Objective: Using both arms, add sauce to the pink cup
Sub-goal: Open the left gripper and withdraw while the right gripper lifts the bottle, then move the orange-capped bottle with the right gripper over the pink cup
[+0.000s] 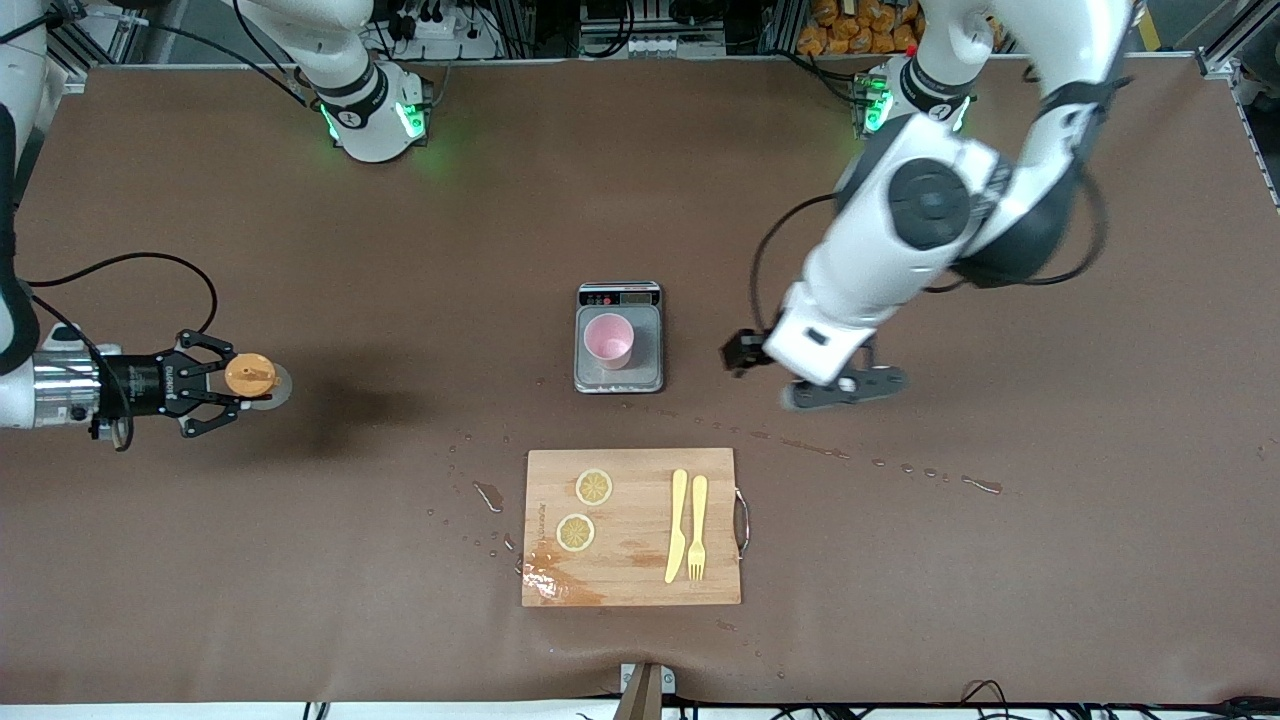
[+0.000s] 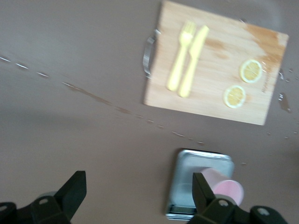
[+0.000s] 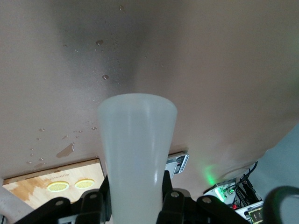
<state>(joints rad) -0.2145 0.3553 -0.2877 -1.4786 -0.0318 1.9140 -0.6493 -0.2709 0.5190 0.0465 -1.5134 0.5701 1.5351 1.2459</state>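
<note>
Landmark: grey scale (image 1: 619, 372), mid-table, its display edge toward the robots' bases.

- Pink cup (image 1: 608, 341) — upright on the scale's plate, open mouth up; empty as far as can be seen.
- Sauce bottle (image 1: 252, 377) — well apart from the scale, toward the right arm's end of the table; clamped at the body by the right gripper (image 1: 225, 397); orange cap visible from above; in the right wrist view the translucent body (image 3: 137, 154) stands between the fingers.
- Left gripper (image 1: 845, 388) — near the scale, toward the left arm's end, high over the table; fingers (image 2: 72, 191) spread wide, holding nothing; the cup shows just beside 1 finger in the left wrist view.
- Cutting board (image 1: 631, 527) — nearer the front camera than the scale; carries 2 lemon slices (image 1: 594, 487), a yellow knife (image 1: 677, 525) and a yellow fork (image 1: 698, 527).
- Droplets and a thin liquid trail (image 1: 830, 452) on the table between board and scale.

Risks, as judged: the cup is light and tapered — a closing left finger could nudge it off the plate or tip it; the bottle has a long carry to the scale, and too hard a squeeze may spill sauce before the nozzle is over the cup; a misaimed nozzle would dose the scale plate instead; the 2 arms converge on 1 small spot, so contact between grippers is possible.
</note>
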